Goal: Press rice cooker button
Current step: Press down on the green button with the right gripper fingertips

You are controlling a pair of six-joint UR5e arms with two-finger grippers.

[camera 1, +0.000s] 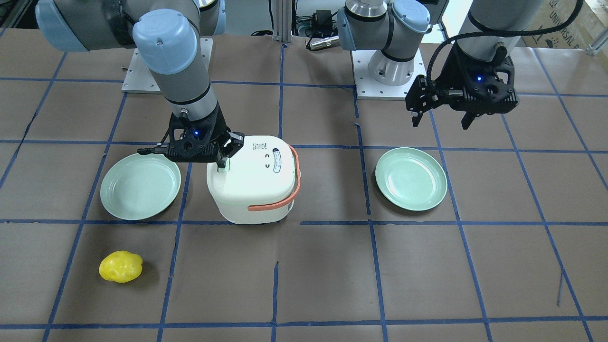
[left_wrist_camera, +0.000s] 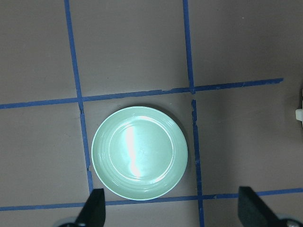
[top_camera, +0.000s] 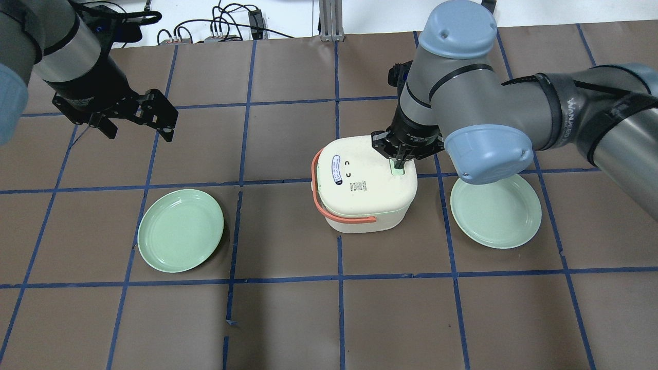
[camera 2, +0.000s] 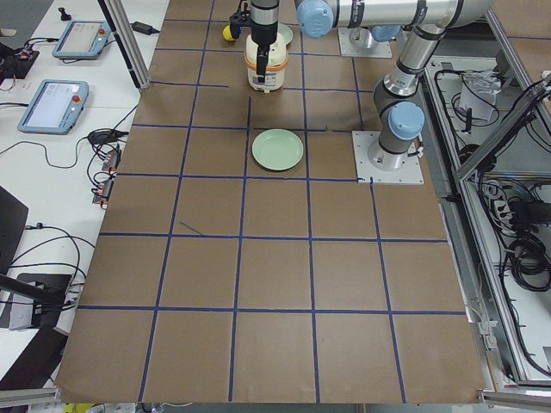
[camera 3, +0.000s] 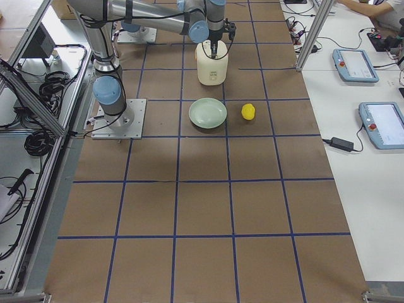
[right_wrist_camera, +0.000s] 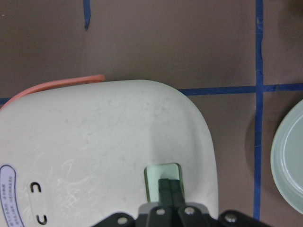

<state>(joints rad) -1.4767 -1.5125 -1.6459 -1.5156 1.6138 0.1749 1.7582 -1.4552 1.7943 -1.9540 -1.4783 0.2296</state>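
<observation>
The right gripper [right_wrist_camera: 170,183] has its fingers [right_wrist_camera: 164,194] pinched fully together, holding nothing. Their tips are set on the pale green button [right_wrist_camera: 154,175] in the lid of the rice cooker [top_camera: 360,190]. Whether they are bearing down or only touching is hard to tell from here. The cooker stands near the table's middle, orange handle [top_camera: 329,216] folded to one side, between two green plates [top_camera: 180,230] [top_camera: 496,210]. The left gripper [top_camera: 140,134] hangs above the table, well apart from the cooker. Its fingers [left_wrist_camera: 94,210] are spread wide and empty over the left-hand plate.
</observation>
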